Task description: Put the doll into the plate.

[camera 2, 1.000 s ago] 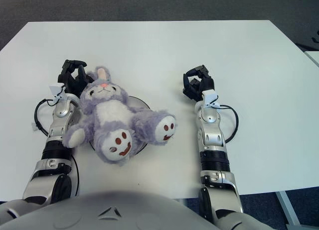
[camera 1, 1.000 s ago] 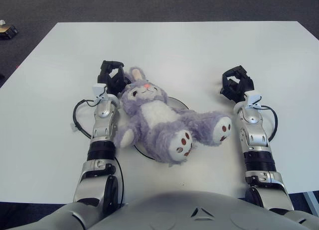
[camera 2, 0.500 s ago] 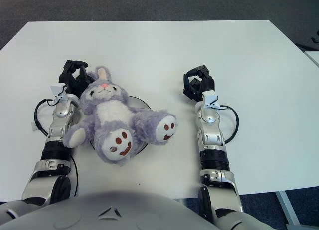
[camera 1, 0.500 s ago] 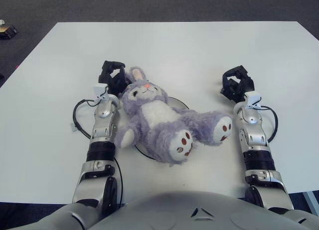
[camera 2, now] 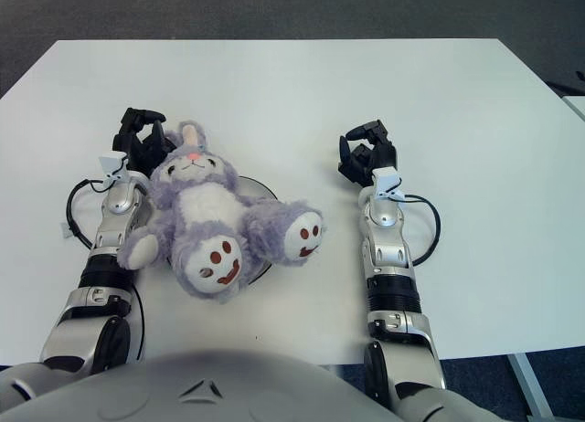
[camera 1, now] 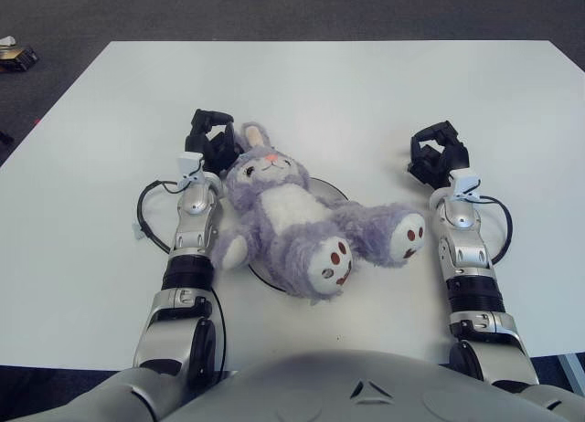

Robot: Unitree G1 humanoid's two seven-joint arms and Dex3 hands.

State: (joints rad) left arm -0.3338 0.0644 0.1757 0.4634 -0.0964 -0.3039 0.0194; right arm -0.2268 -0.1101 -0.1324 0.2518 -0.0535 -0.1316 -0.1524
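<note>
Left eye view: doll (camera 1: 291, 223) lying on plate (camera 1: 325, 189).

A robotics test space, by the look of it: a plain white table (camera 1: 366, 93) stands on dark grey carpet (camera 1: 274, 11), a small piece of equipment (camera 1: 16, 57) sits on the floor at the far left, and no household furnishings show.

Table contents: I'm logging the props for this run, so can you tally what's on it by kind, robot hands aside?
Plush bunny doll: 1
Plate, mostly hidden under the doll: 1
Total: 2

The left hand shows beside the doll's head, and the right hand shows past the doll's left side; neither holds anything.
</note>
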